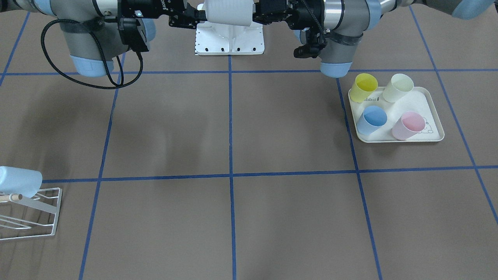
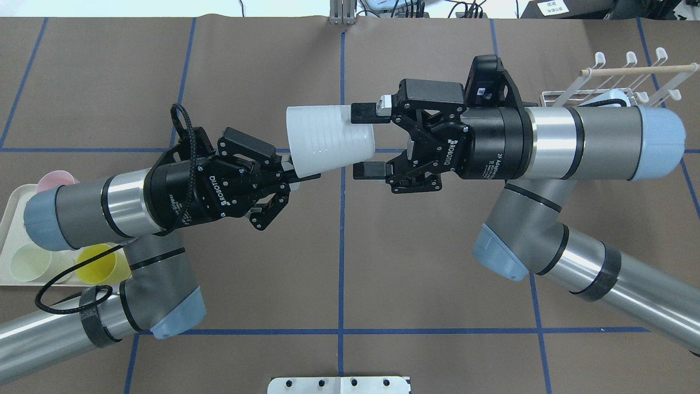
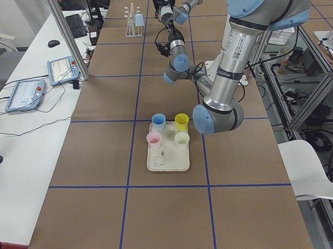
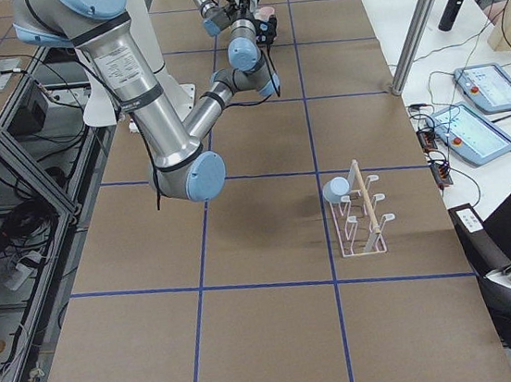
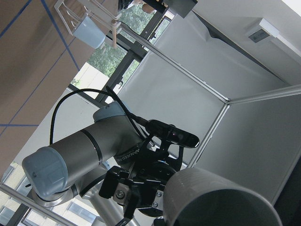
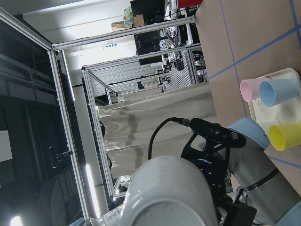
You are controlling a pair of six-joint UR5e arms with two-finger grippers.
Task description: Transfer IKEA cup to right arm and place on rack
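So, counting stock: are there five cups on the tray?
No, the tray holds four: a yellow cup, cream cup, blue cup and pink cup.

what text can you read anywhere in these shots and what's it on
"ROBOTIQ": left gripper, on its body
"ROBOTIQ": right gripper, on its body, upside down
"rabbit", roughly: tray, by the yellow cup
Smaller print on the right wrist: too small to read

Overhead, the left arm blanketed most of the tray [image 2: 11,208] back behind the left tool [image 2: 292,171], and the blue cup [image 1: 372,119] sat hidden under it. Beyond the right tool [image 2: 364,141], the wrist masked the base of the rack [image 2: 629,70]. Front-on, the top edge chopped the white cup [image 1: 227,13]; the left edge clipped the rack. Whether the right tool's pads touched that cup was unclear.
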